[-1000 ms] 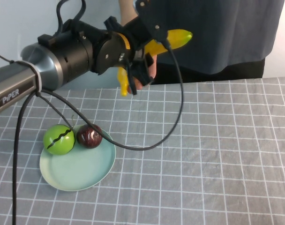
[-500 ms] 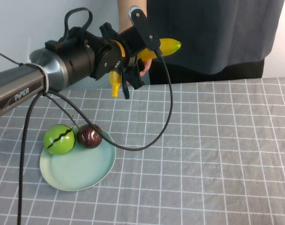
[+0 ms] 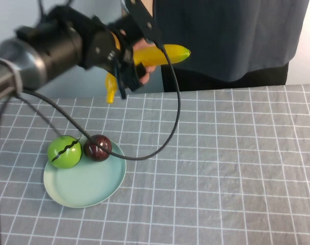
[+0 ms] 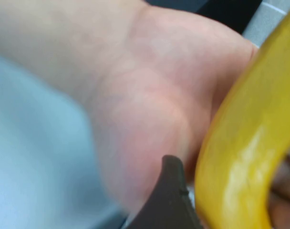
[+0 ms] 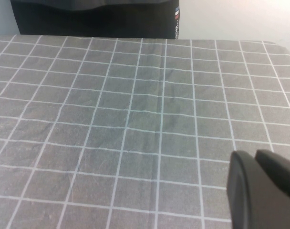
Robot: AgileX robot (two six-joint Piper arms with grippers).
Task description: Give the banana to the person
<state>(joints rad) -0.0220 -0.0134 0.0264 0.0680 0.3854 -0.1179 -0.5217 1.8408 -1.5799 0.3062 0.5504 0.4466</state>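
Observation:
My left gripper is raised beyond the table's far edge and opening around the yellow banana, which lies roughly level with one end drooping left. The person stands behind the table in a dark navy top. Their bare hand is right behind and under the banana, by my gripper. In the left wrist view the banana fills the right side against the person's palm, with one dark fingertip beside it. My right gripper is shut and empty, low over the grey checked cloth; it is out of the high view.
A pale green plate sits at the table's front left, holding a round green fruit and a dark purple-red fruit. The left arm's black cable loops down over the cloth beside the plate.
My left arm has swung left and farther back with the banana. The banana has shifted left, staying against the person's hand. The plate and fruits have not moved.

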